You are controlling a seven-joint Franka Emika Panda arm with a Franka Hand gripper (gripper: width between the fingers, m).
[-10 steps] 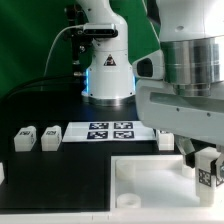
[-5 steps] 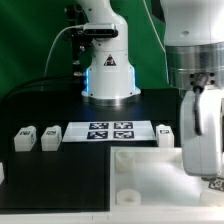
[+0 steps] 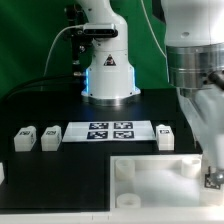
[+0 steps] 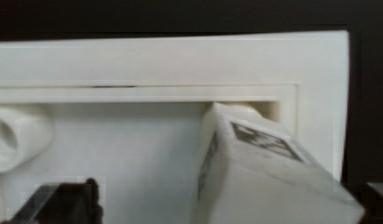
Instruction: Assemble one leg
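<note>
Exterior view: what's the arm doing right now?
The arm's gripper is low over the large white square piece, at its edge on the exterior view's right, and has let go of a leg. The wrist view shows that leg standing upright in the piece's corner. Three more legs lie beside the marker board.

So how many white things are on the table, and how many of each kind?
legs: 4, one just let go by the arm
big square piece: 1
marker board: 1
Total: 6, plus one cut-off white bit I can't identify.
</note>
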